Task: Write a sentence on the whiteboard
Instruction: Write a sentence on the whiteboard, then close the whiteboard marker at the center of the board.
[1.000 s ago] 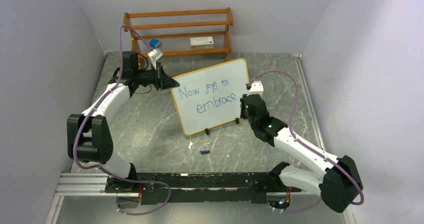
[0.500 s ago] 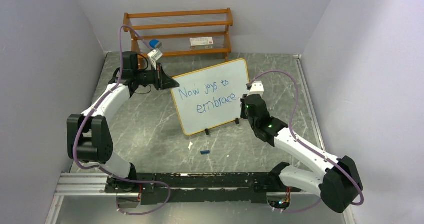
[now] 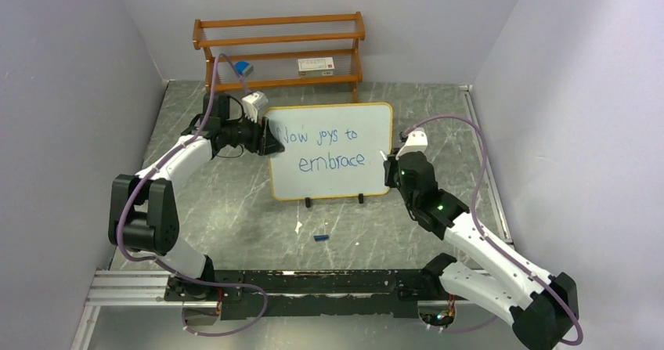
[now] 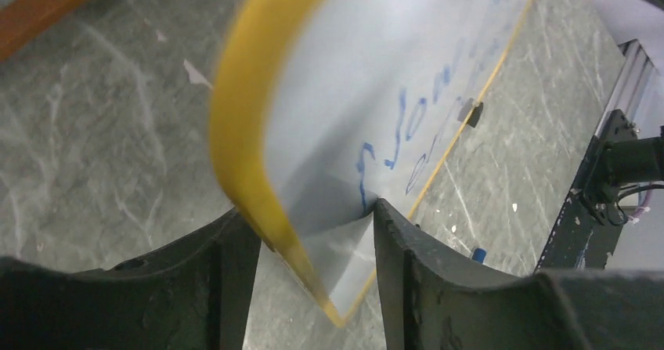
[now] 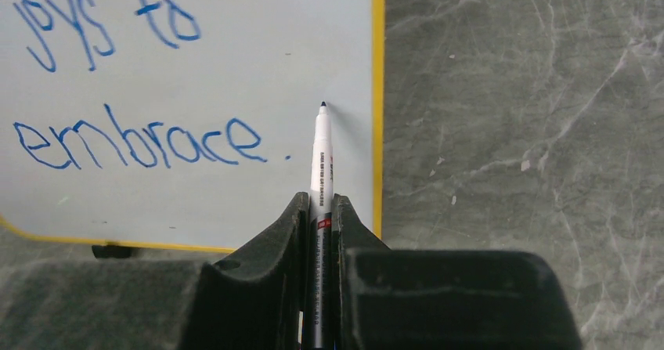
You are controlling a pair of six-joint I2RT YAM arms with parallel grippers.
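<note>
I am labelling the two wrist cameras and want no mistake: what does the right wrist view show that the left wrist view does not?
Only right wrist: the marker clamped in the right gripper, tip near the whiteboard right frame, with "joys to" and "embrace." readable. Only left wrist: the left gripper open around the whiteboard's edge, and a small blue piece on the table. Both: the whiteboard, the blue sentence, the grey table.

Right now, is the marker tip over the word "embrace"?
No, the marker tip lies right of the sentence, beside the whiteboard frame.
</note>
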